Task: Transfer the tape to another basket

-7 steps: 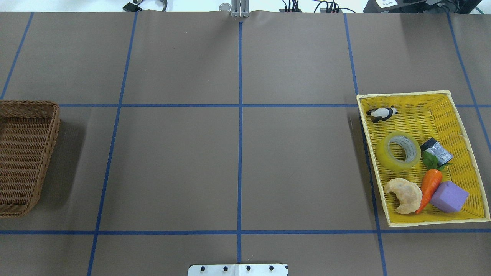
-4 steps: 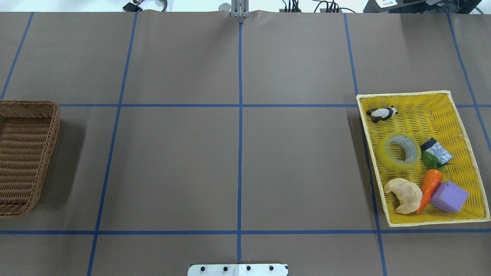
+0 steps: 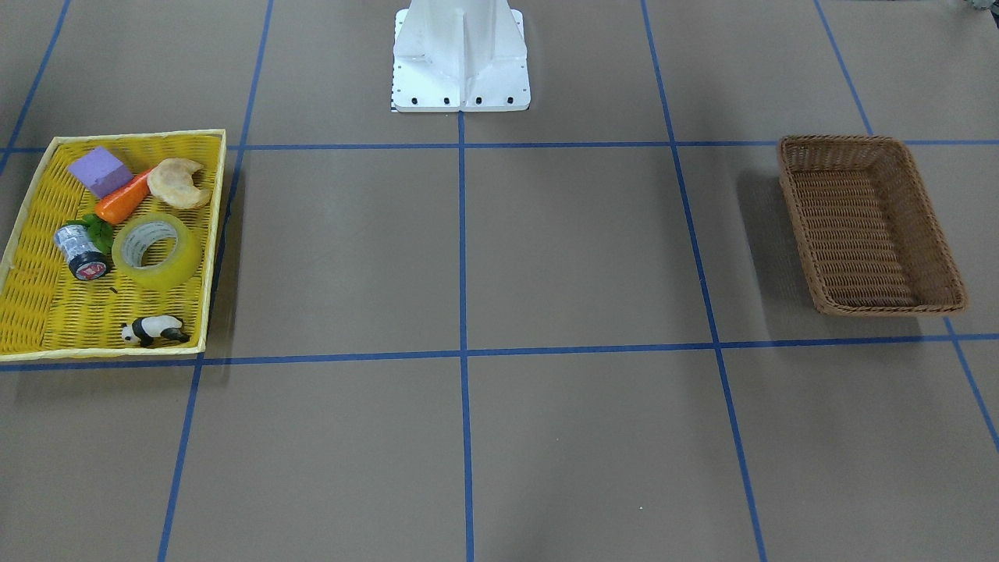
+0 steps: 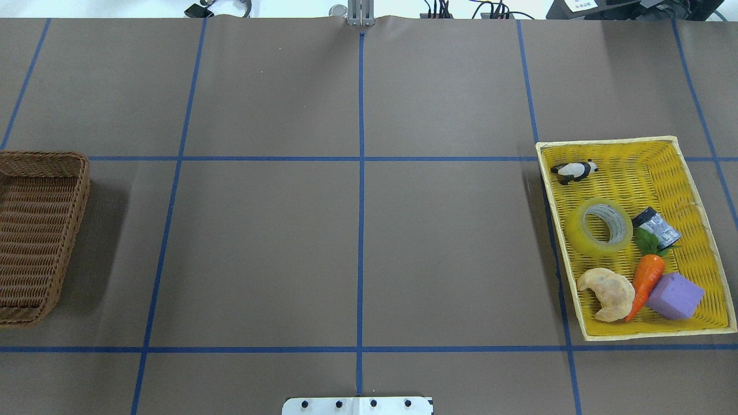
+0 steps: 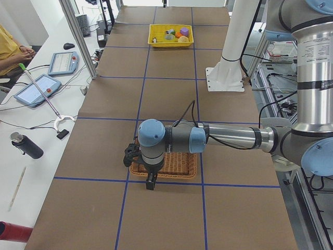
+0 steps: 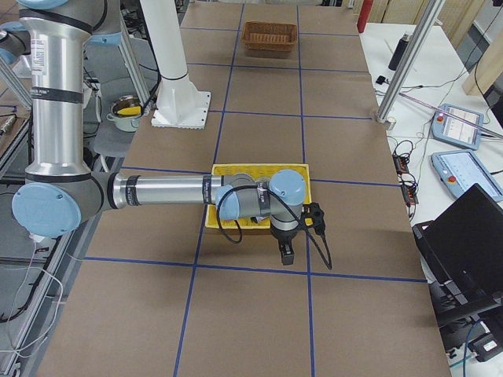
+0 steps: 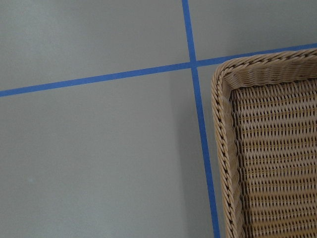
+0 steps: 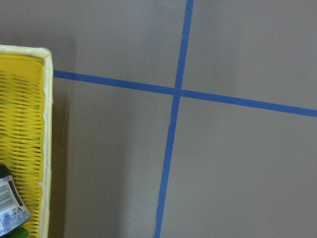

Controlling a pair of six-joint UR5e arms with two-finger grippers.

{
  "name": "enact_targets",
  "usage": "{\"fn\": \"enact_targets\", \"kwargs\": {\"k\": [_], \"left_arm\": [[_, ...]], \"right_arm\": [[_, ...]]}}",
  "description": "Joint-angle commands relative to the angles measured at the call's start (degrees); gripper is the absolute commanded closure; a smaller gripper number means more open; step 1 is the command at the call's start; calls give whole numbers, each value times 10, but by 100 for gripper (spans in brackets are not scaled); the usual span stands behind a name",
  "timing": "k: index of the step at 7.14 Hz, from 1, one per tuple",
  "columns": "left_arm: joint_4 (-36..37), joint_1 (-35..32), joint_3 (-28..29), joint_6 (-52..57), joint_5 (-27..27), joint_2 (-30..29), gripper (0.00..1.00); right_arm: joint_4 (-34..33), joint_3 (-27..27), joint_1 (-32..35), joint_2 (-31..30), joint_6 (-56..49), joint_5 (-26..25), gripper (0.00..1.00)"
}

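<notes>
The tape (image 4: 578, 235), a yellow-green roll with a pale core, lies flat in the middle of the yellow woven tray (image 4: 686, 190) at the table's right; it also shows in the front view (image 3: 185, 263). The dark brown wicker basket (image 4: 34, 230) stands empty at the far left, also in the front view (image 3: 858, 234) and the left wrist view (image 7: 267, 163). My left gripper (image 5: 151, 183) hangs over the basket's outer edge. My right gripper (image 6: 287, 253) hangs just beyond the tray's outer edge. I cannot tell whether either is open or shut.
In the tray with the tape lie a toy panda (image 4: 573, 170), a small silvery cylinder (image 4: 657, 227), a carrot (image 4: 646, 279), a croissant (image 4: 608, 293) and a purple block (image 4: 674, 295). The robot's white base (image 3: 460, 55) stands at the table's middle edge. Blue tape lines grid the brown table.
</notes>
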Motion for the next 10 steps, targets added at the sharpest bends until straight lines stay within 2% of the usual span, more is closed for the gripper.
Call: {"fn": "enact_targets", "kwargs": {"k": [1, 2, 3, 4, 5, 6, 8, 10], "left_arm": [[0, 0, 2, -1, 0, -30, 1], [-4, 0, 4, 0, 0, -39, 1], [-56, 0, 24, -2, 0, -45, 1], [-111, -1, 35, 1, -2, -39, 1], [-126, 0, 43, -2, -2, -40, 1], [-126, 0, 49, -2, -3, -46, 1], [-129, 0, 48, -2, -14, -43, 1], [-129, 0, 47, -2, -14, -43, 1]], "right_arm": [[125, -2, -3, 3, 4, 35, 0], [130, 5, -3, 3, 0, 42, 0], [149, 5, -4, 4, 3, 62, 0], [157, 9, -26, 17, 38, 88, 0], [162, 39, -84, 25, 112, 81, 0], [162, 65, -153, 30, 187, 25, 0], [161, 72, -263, 27, 229, -92, 0], [162, 66, -288, 4, 221, -120, 0]]}}
